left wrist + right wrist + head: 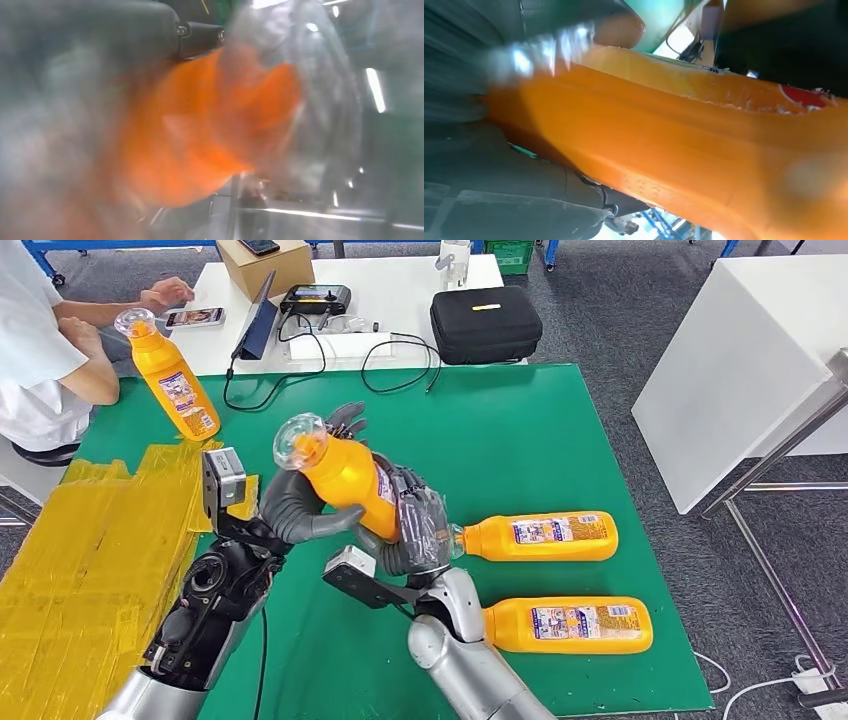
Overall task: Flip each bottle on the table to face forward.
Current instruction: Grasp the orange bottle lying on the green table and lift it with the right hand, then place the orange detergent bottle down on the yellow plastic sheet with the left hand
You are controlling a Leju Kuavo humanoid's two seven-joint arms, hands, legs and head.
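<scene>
Holding bottle (345, 472) aloft at table (560, 420) centre, cap toward 10 o'clock | left hand (300, 505) wraps its neck, right hand (410, 525) clasps its base, both closed on it so I can turn it | two bottles lie at 4 o'clock.

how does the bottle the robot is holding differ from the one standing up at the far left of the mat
The held bottle is off the mat, tilted, gripped by the left hand and right hand; the standing bottle rests upright on the green mat, with no robot hand on it. The standing bottle's label faces the head camera; the held one's label is mostly hidden by the right hand. Both are orange with clear caps.
</scene>
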